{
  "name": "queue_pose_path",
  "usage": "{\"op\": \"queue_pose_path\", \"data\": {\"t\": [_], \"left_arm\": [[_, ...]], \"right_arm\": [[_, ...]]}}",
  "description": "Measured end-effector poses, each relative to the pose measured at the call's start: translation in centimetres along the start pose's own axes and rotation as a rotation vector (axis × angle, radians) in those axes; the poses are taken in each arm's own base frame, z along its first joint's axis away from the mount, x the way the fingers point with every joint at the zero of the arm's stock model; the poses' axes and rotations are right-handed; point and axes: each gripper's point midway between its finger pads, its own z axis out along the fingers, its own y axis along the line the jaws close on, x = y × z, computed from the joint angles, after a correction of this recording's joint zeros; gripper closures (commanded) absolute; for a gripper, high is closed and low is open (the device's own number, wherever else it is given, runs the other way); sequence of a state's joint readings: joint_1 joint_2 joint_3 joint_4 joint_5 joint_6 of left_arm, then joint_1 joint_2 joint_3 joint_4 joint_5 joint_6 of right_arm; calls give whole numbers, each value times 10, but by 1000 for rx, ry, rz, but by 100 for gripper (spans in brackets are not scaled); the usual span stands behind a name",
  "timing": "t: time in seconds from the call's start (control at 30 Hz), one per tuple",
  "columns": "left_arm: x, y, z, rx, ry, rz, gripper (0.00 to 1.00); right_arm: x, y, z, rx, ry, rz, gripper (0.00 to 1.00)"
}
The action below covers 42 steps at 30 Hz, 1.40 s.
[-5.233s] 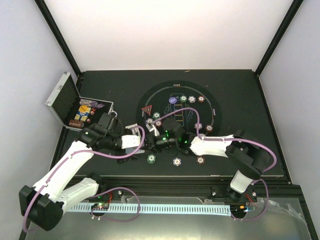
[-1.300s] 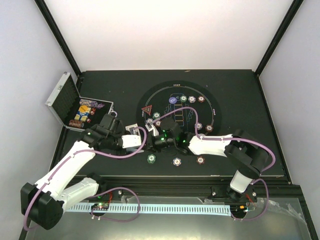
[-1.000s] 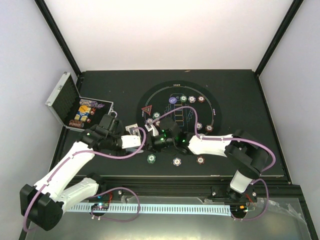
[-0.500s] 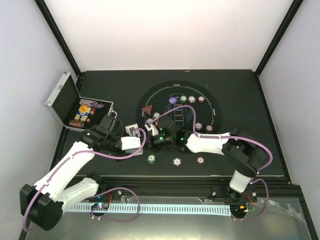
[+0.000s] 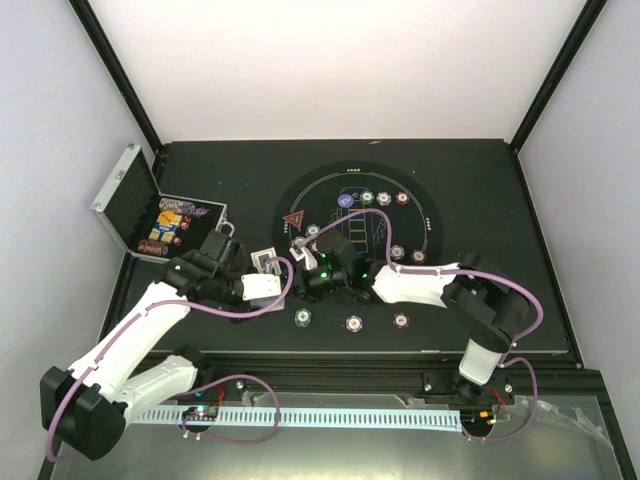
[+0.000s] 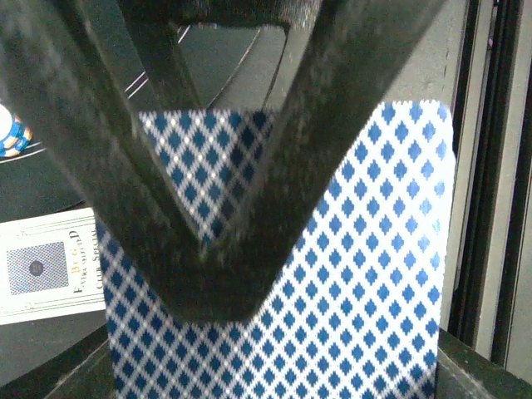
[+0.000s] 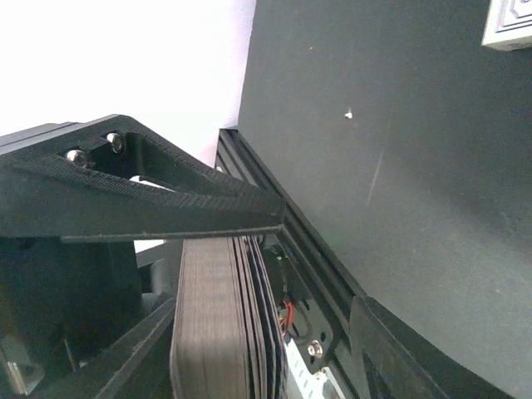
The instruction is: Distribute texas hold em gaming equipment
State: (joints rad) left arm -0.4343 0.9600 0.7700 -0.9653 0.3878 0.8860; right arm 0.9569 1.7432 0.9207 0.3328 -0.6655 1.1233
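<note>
Top view, bench [image 5: 470,180]: dark surface carrying a round white-lined mat [image 5: 285,195] and, far left, an open silver case [image 5: 125,195].
Top view, laid-out pieces: striped poker chips [image 5: 367,197] in a row at the mat's far side, with more near its right rim and along the front off the mat. A red triangle marker [image 5: 293,219] and a purple button [image 5: 345,200] also lie on the mat.
Top view, deck of playing cards [image 5: 262,257]: held above the bench just left of the mat, between the two arms.
Top view, left gripper [image 5: 268,268]: carries the deck.
Top view, right gripper [image 5: 302,272]: just beside the deck, on the mat side.
Left wrist view, grip: fingers pinched tight on the deck's opposite side edges; the dark V over the top card is the other gripper's.
Left wrist view, card look: white-bordered back with a blue diamond lattice and rounded corners.
Right wrist view, grip: jaws apart and clamping nothing. The deck's edge sits under one finger, and the other stands clear.
Right wrist view, deck look: a thick, slightly fanned stack of thin edges.
Handling, judged: cards are light, slick and bendable, and a deck shears easily. Take one card by a free corner or short edge, lightly.
Handling, chips: small, stiff and hard, best pinched across the rim.
</note>
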Motion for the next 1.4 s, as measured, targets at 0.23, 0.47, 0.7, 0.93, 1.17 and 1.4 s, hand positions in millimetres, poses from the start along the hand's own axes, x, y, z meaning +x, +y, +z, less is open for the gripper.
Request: {"op": "queue_pose_path", "data": {"t": [0.23, 0.47, 0.7, 0.93, 1.17, 1.4], "left_arm": [[3, 1, 1, -6, 19, -3, 98], [4, 2, 1, -10, 25, -2, 99], [4, 3, 1, -17, 27, 2, 98], [6, 5, 1, -26, 38, 2, 99], [7, 6, 1, -33, 43, 3, 98], [7, 12, 1, -59, 47, 3, 98]], "right_arm": [[-1, -1, -13, 23, -9, -21, 52], [1, 3, -20, 30, -14, -31, 66], [3, 8, -27, 47, -19, -43, 72], [4, 8, -32, 64, -26, -53, 82], [5, 9, -37, 76, -29, -57, 94], [-1, 13, -47, 75, -49, -59, 99]]}}
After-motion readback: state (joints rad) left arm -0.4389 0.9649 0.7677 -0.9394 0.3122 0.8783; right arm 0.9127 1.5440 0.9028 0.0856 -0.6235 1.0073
